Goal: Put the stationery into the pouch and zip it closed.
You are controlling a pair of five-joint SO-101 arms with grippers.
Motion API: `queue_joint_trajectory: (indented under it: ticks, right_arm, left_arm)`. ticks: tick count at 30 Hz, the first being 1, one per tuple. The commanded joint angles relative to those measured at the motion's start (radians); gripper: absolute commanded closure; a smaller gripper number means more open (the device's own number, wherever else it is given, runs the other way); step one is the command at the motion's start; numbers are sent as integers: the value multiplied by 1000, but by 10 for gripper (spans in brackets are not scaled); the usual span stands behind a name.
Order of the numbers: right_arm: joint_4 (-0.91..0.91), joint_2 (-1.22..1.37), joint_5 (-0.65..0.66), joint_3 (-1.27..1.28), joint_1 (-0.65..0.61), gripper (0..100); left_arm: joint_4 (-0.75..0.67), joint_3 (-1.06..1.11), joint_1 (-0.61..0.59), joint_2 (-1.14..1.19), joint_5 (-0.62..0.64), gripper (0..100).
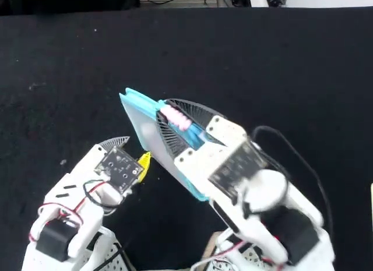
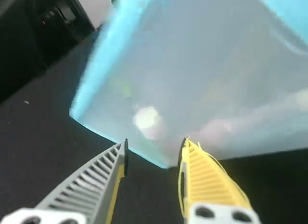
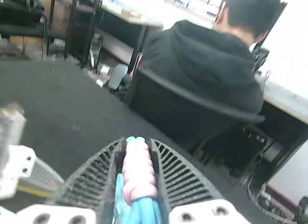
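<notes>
High view: right gripper (image 1: 175, 116) clenched on top rim of translucent pale-blue plastic pouch (image 1: 143, 124), pink ridged soft piece (image 1: 176, 118) pinched between black fingers. Pouch tilted over black tabletop (image 1: 262, 61). Left gripper (image 1: 137, 147) just beside pouch's lower edge.

Left wrist view: left gripper (image 2: 155, 147) fingers released, pouch (image 2: 192, 79) corner just ahead of tips.

Right wrist view: right gripper (image 3: 136, 139) squeezing pink piece (image 3: 137, 173).

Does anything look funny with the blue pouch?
Yes. The pouch isn't lying flat: the right gripper pinches its edge, with a pink ribbed thing squeezed between the fingers, so it stands tilted. The left gripper is open by its corner.
</notes>
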Motion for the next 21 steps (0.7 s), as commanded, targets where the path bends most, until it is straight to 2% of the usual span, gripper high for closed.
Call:
queue_joint_trajectory:
  ticks: [1,7,12,17,21]
  right_arm:
    - [5,-47,-8,-56,12,988]
    - [-32,-59,-2,-36,18,988]
    - [-201,-54,-2,-28,112,988]
    - [-370,41,-2,-18,132,988]
    - [-417,163,0,-81,132,988]
  left_arm:
    - [-35,50,53,2,-5,809]
    - [-34,61,114,0,-3,812]
    - [-40,51,116,0,-3,812]
    - [-230,133,140,2,11,812]
    - [-384,194,131,2,137,812]
